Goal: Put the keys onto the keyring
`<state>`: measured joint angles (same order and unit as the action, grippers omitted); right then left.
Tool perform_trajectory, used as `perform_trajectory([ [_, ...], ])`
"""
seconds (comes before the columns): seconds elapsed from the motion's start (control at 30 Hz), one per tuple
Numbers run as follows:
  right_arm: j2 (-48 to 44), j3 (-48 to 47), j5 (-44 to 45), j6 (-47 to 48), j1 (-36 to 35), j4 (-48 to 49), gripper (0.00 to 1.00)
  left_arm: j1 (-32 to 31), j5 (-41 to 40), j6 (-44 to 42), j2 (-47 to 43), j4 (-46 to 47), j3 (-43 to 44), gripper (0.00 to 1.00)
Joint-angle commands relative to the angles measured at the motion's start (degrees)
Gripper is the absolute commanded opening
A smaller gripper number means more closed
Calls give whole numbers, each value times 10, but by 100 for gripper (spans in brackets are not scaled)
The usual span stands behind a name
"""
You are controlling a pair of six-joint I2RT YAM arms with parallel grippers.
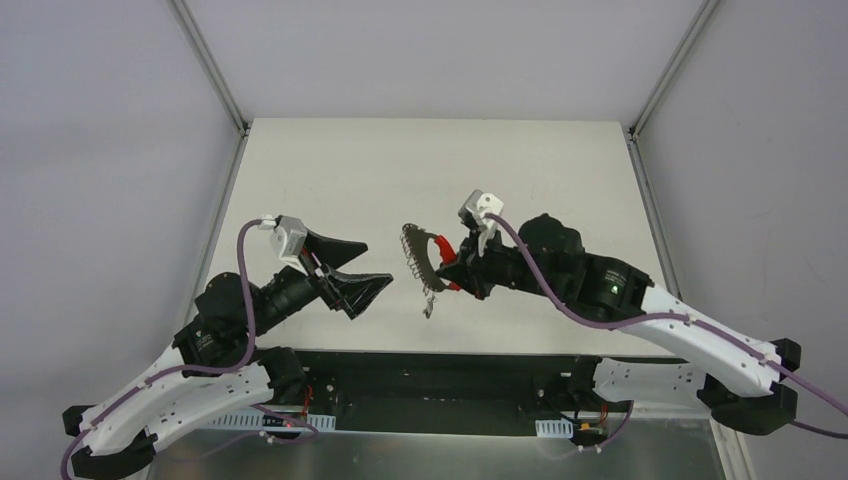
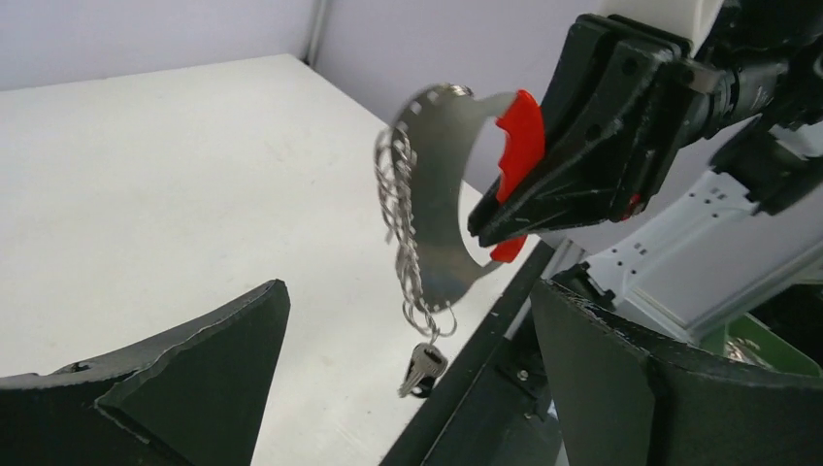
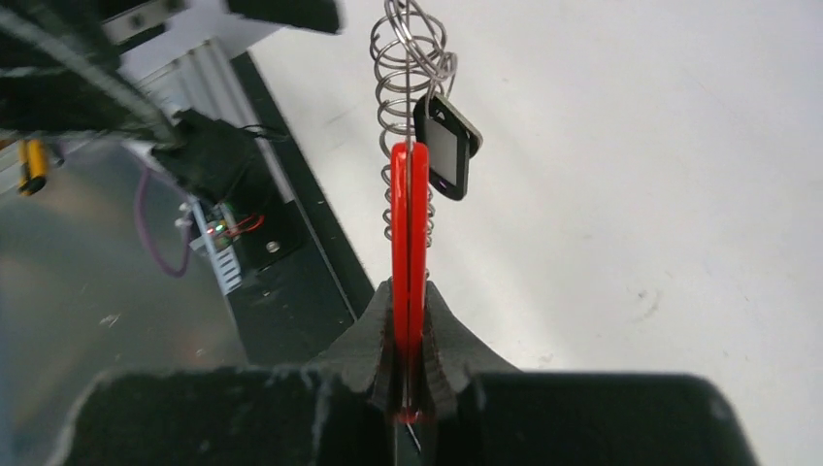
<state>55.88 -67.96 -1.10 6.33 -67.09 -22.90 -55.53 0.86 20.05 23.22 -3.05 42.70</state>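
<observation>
The keyring hangs in the air over the table's near middle: silver wire loops [image 1: 411, 252], a curved grey metal plate and a red handle [image 2: 519, 146]. My right gripper [image 1: 457, 262] is shut on the red handle [image 3: 409, 223] and holds the ring up. A tiny key [image 2: 422, 369] with a black head dangles from the lowest loop, also in the top view [image 1: 428, 305]. In the right wrist view a small black-rimmed piece [image 3: 447, 146] hangs on the loops [image 3: 408, 78]. My left gripper [image 1: 372, 262] is open and empty, just left of the ring, its fingers [image 2: 194, 379] on either side of the key in its wrist view.
The white table [image 1: 330, 180] stretches beyond the ring. Its black front edge rail [image 2: 485, 359] runs just beneath the hanging key. Grey walls stand on both sides. The arm bases and cables [image 1: 430, 400] lie along the near edge.
</observation>
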Motion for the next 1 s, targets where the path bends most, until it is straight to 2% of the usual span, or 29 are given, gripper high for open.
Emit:
perform_trajectory([
  [0.0, 41, -51, 19, -49, 91, -39, 0, -3, -76, 1, 2, 3, -13, 98],
  [0.13, 107, -82, -56, -108, 183, -61, 0, -3, -90, 0, 18, -1, -17, 99],
  [0.27, 172, -106, -52, -142, 236, -97, 0, -3, -58, -12, 39, -8, -15, 99],
  [0.57, 270, -137, 99, -140, 280, -181, 0, -3, -144, -9, 88, -10, -45, 99],
  [0.77, 361, -180, 172, -119, 282, -243, 0, -3, -145, -29, 79, -12, -62, 98],
  [0.97, 436, -203, 243, -110, 280, -250, 0, -3, -158, -34, 70, -13, -73, 98],
])
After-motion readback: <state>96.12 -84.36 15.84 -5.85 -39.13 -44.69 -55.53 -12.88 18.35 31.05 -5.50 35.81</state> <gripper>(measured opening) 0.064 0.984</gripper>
